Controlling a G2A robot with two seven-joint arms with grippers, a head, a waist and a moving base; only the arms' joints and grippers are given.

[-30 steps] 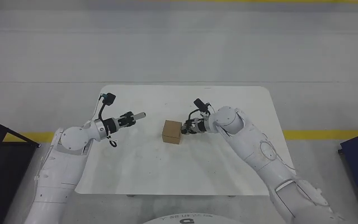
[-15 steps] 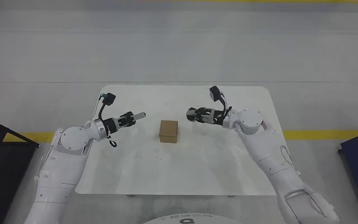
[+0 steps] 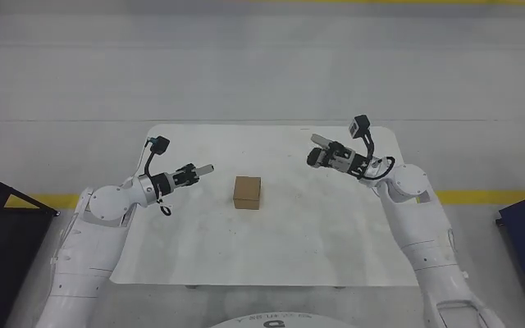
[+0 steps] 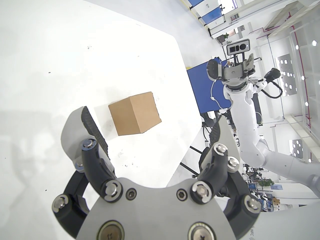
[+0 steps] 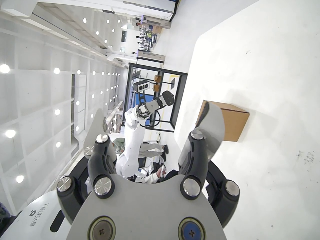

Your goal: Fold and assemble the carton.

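A closed brown carton (image 3: 247,192) stands alone near the middle of the white table (image 3: 271,250). To its left and a little farther back, my left gripper (image 3: 205,170) hovers open and points toward it. In the left wrist view the carton (image 4: 135,116) sits ahead of the left gripper (image 4: 152,122), untouched. My right gripper (image 3: 315,156) is open too, held well to the right of the carton and farther back. The right wrist view has the carton (image 5: 235,123) partly behind one fingertip (image 5: 212,121) of the right gripper (image 5: 155,118).
The table's rounded corners and edges lie close on both sides. A dark frame (image 3: 18,217) stands off the left edge and a blue object (image 3: 515,217) off the right. Bare tabletop surrounds the carton.
My right gripper has drawn away from the carton's right side, moving right and toward the back. The carton turned slightly and now sits square. The left arm has not moved.
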